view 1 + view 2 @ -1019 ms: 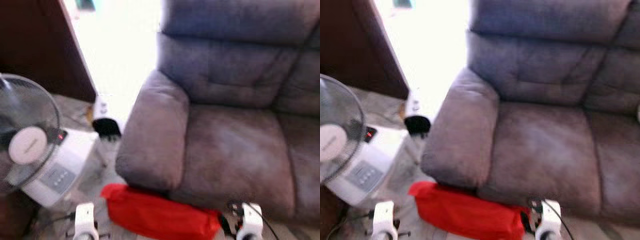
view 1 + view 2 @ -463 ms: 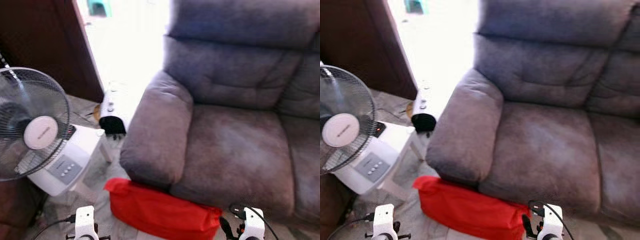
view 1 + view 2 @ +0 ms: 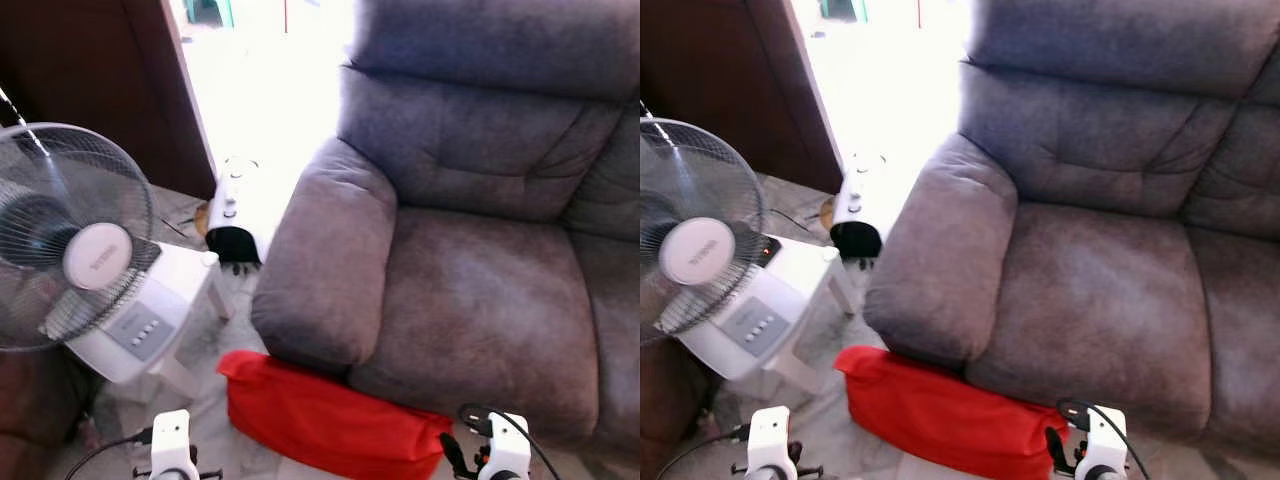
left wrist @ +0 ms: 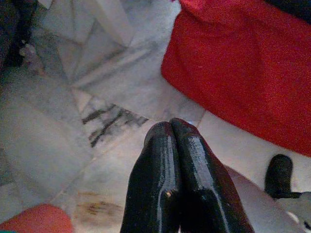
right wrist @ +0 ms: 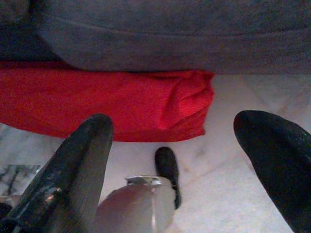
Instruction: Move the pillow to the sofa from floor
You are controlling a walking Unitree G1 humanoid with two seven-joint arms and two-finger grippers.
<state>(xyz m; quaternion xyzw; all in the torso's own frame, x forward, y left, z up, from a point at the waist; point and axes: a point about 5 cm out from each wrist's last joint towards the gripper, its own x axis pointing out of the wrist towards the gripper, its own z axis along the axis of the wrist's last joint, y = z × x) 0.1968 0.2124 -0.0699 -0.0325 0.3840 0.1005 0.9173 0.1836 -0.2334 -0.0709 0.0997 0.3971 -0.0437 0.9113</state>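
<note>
Your left gripper point(image 4: 171, 127) has its two black fingers point(image 4: 155, 179) pressed together with no gap, holding nothing, over the pale marble floor point(image 4: 63, 126); your right gripper point(image 5: 177, 131) has its fingers point(image 5: 73, 165) spread wide apart, also empty, aimed at the end of the pillow. From the head camera you see the red pillow point(image 3: 325, 420) on the floor at about 6 o'clock, lying lengthwise along the foot of the grey sofa point(image 3: 480, 280), tucked against its front edge just below the near armrest point(image 3: 325, 265). Both wrists show at the bottom edge of that view, the left at about 7 o'clock and the right at about 5 o'clock, the right one just past the pillow's right end. In the left wrist view the pillow lies ahead of your closed fingertips and apart from them, with bare floor between. In the right wrist view the pillow's bunched end sits between the spread fingers, under the sofa's front edge, not touched. At about 9 o'clock in the head view a table fan point(image 3: 70, 245) stands on a white plastic stool, and at about 11 o'clock a small white and black heater point(image 3: 232, 215) stands beside a dark wooden panel point(image 3: 100, 80), with bright light behind.
</note>
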